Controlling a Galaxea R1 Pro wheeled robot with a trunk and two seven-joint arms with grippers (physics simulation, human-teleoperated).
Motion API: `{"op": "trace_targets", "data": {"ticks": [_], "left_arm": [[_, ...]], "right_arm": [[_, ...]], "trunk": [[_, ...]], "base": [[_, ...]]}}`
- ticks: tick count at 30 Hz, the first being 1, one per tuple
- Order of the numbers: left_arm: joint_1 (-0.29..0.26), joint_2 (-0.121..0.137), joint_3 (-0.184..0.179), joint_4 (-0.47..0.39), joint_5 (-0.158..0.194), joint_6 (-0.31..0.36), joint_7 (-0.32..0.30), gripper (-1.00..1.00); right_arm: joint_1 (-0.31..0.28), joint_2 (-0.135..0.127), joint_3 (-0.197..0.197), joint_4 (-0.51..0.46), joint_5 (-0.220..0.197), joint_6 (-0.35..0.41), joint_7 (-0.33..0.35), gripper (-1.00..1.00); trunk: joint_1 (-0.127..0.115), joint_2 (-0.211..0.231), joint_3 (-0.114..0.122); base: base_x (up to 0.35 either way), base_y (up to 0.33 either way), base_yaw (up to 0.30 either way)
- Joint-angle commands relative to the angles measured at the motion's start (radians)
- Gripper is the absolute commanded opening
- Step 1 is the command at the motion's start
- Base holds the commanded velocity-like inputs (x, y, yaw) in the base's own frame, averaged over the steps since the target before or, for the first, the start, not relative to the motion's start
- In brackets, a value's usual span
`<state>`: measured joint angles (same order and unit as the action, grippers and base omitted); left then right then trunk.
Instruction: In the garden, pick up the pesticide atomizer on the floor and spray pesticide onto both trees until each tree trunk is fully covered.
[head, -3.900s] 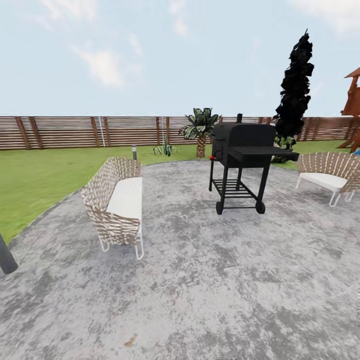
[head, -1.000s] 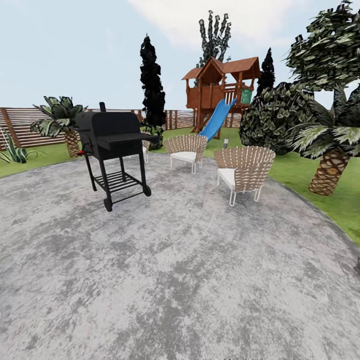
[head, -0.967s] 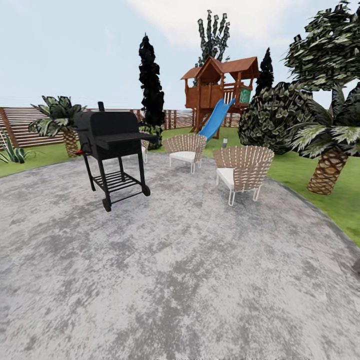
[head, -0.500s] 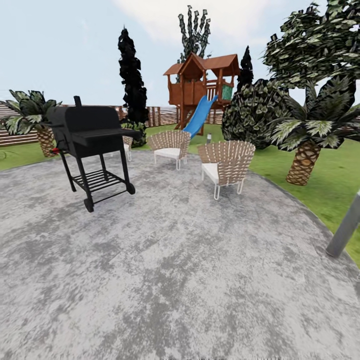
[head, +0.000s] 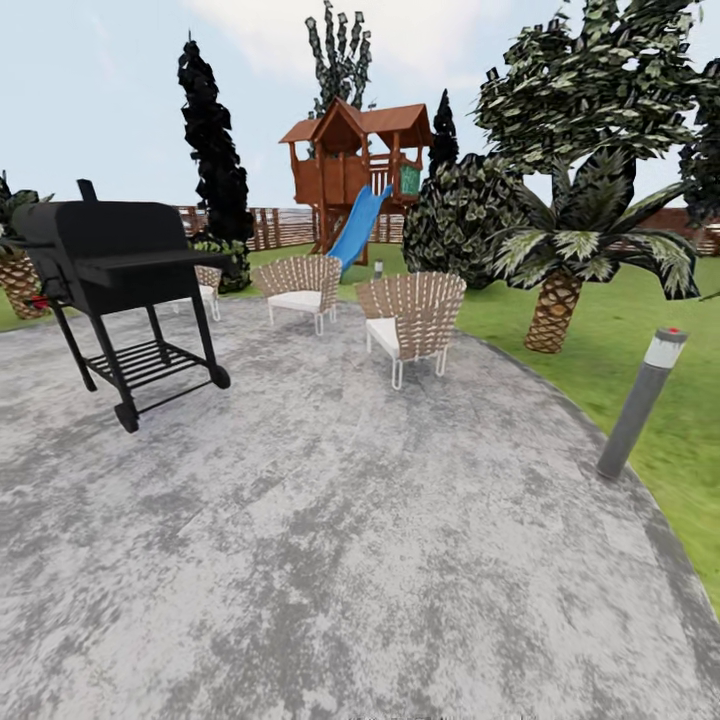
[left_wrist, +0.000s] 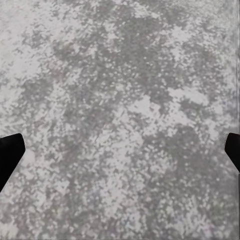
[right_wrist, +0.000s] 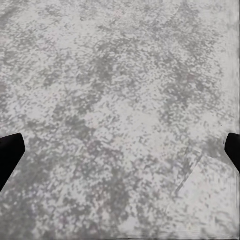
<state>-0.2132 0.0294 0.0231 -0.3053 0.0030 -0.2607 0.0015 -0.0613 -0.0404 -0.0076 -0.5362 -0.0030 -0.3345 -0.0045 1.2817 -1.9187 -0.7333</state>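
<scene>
Grey patio (head: 350, 560). Black grill (head: 110, 270) near left; two wicker chairs (head: 410, 315) mid-scene; grass (head: 600, 330) and palm (head: 570, 250) right, fence (head: 270, 225) far. Left tool (left_wrist: 120, 155) and right tool (right_wrist: 120, 155) released, fingertips wide apart above paving.

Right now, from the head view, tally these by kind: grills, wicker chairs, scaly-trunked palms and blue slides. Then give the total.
Grills: 1
Wicker chairs: 3, the last partly behind the grill
Palms: 2, the second cut off at the picture's edge
Slides: 1
Total: 7
</scene>
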Motion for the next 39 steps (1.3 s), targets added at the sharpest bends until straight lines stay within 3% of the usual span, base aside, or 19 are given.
{"op": "trace_targets", "data": {"ticks": [1,31,39], "left_arm": [[0.000,0.000,0.000,0.000,0.000,0.000,0.000,1.00],[0.000,0.000,0.000,0.000,0.000,0.000,0.000,1.00],[0.000,0.000,0.000,0.000,-0.002,0.000,-0.001,1.00]], "right_arm": [[0.000,0.000,0.000,0.000,0.000,0.000,0.000,1.00],[0.000,-0.001,0.000,-0.001,0.000,0.000,0.000,1.00],[0.000,-0.001,0.000,-0.001,0.000,0.000,0.000,1.00]], "trunk": [[0.004,-0.007,-0.004],[0.119,-0.217,-0.117],[0.119,-0.217,-0.121]], "base": [[0.000,0.000,-0.282],[0.000,0.000,-0.273],[0.000,0.000,-0.280]]}}
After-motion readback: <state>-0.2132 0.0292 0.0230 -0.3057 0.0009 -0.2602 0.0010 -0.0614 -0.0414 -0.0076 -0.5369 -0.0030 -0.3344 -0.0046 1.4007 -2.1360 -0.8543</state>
